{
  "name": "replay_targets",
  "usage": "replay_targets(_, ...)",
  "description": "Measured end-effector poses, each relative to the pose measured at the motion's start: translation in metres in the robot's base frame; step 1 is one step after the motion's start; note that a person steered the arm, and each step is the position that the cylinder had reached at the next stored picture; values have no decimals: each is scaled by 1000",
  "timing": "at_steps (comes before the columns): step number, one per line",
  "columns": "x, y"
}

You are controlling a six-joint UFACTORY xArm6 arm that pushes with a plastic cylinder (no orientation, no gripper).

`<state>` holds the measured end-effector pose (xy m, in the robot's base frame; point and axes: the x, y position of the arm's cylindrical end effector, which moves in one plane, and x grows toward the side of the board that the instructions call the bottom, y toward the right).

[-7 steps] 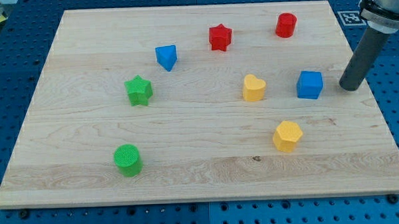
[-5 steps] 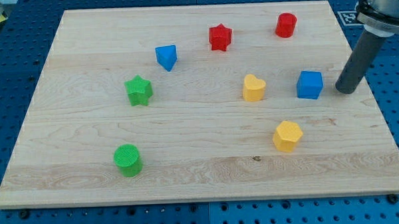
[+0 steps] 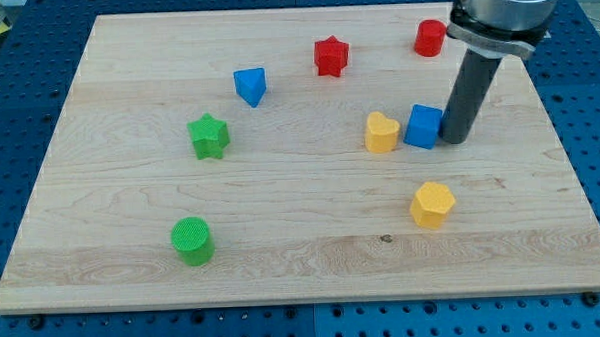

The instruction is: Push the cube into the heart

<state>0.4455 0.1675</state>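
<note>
The blue cube point(image 3: 423, 125) sits right of the board's middle, just right of the yellow heart point(image 3: 381, 132), with a thin gap or bare contact between them; I cannot tell which. My tip point(image 3: 453, 139) rests on the board against the cube's right side. The dark rod rises from it toward the view's top right.
A red cylinder point(image 3: 430, 37) and a red star point(image 3: 330, 56) lie near the view's top. A blue triangular block point(image 3: 250, 86), a green star point(image 3: 209, 136) and a green cylinder point(image 3: 192, 240) lie to the left. A yellow hexagon point(image 3: 431, 204) lies below the cube.
My tip has slid left and pushed the blue cube left until it is next to the yellow heart. The other blocks have not moved.
</note>
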Motion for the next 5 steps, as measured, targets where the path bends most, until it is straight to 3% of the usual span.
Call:
replay_targets(4, 24, 3)
replay_targets(5, 33, 30)
